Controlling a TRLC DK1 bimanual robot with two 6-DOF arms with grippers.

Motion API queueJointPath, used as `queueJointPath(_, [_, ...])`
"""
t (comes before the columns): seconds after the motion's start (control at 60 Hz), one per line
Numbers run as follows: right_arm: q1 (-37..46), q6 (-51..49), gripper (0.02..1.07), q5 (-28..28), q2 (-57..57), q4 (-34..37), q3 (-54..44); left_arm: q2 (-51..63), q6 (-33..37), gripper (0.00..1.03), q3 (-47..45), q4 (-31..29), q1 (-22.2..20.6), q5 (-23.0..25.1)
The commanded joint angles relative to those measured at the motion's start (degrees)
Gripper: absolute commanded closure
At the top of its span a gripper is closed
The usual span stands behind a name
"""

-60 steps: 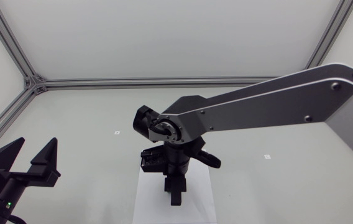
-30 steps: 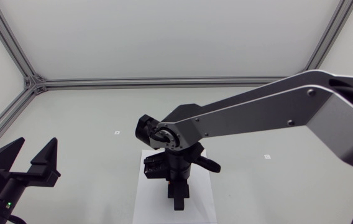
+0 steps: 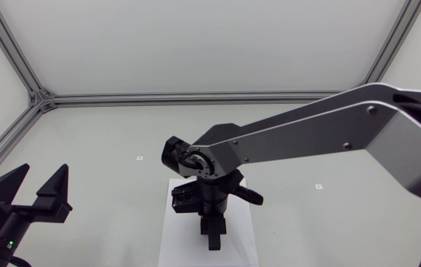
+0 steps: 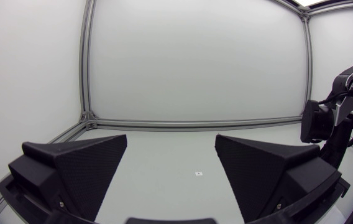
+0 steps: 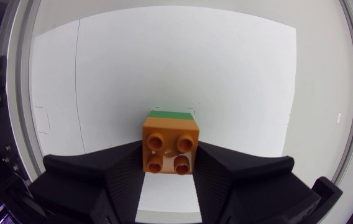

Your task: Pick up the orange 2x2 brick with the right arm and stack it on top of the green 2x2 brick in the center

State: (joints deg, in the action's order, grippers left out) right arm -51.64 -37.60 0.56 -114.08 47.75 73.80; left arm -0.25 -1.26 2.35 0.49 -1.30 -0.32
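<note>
In the right wrist view the orange 2x2 brick [image 5: 170,149] sits studs up between my right gripper's [image 5: 170,171] black fingers, which press on it from both sides. A strip of the green 2x2 brick [image 5: 171,114] shows directly beneath and just ahead of it, so the orange one appears to rest on the green one. In the head view my right gripper [image 3: 212,241] points down over the white sheet [image 3: 172,239] and hides both bricks. My left gripper [image 3: 40,194] stands open at the near left, with nothing between its fingers [image 4: 77,168].
The white sheet [image 5: 164,68] lies at the table's middle. Small markers [image 3: 140,158] dot the grey tabletop. Aluminium frame rails [image 3: 196,97] run along the back and sides. From the left wrist view my right arm [image 4: 335,118] stands ahead and to the side.
My right arm has barely moved and now holds its gripper still over the white sheet. The left arm has not moved.
</note>
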Motion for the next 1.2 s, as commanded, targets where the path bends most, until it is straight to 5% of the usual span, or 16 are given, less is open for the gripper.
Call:
queueJointPath(0.0, [0.0,-1.4,0.64,-0.3,-1.1,0.0,0.2,-0.5,0.7,0.04,-2.3,-0.8,0.2,0.2])
queueJointPath(1.183, [0.5,-1.9,0.61,-0.4,-1.2,-0.1,0.9,-0.5,0.7,0.04,-2.3,-0.8,0.2,0.2])
